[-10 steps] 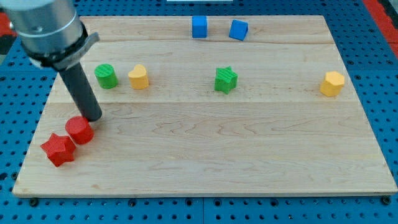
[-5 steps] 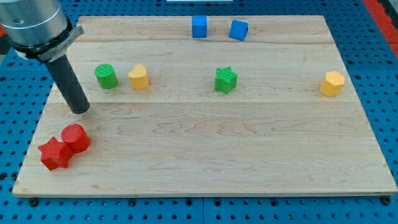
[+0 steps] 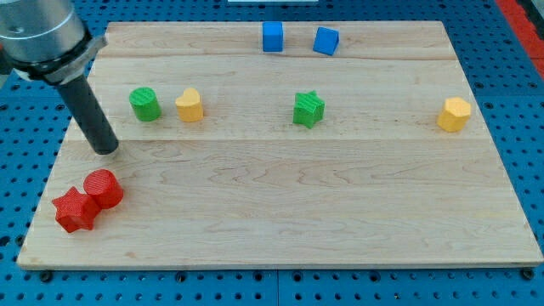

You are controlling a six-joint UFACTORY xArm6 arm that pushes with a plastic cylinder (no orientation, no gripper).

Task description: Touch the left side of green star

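The green star (image 3: 308, 109) sits near the middle of the wooden board (image 3: 280, 212), a little toward the view's top. My tip (image 3: 105, 150) rests on the board far to the view's left of the star. It is below and left of the green cylinder (image 3: 144, 104) and above the red cylinder (image 3: 104, 187). The tip touches no block.
A yellow block (image 3: 189, 105) stands right of the green cylinder. A red star (image 3: 74, 210) touches the red cylinder at the lower left. Two blue cubes (image 3: 272, 36) (image 3: 325, 41) sit at the top edge. A yellow hexagonal block (image 3: 454, 114) is at the right.
My tip moved up and to the left, away from the red cylinder, then slowed almost to rest. The red cylinder and red star had shifted slightly to the lower left.
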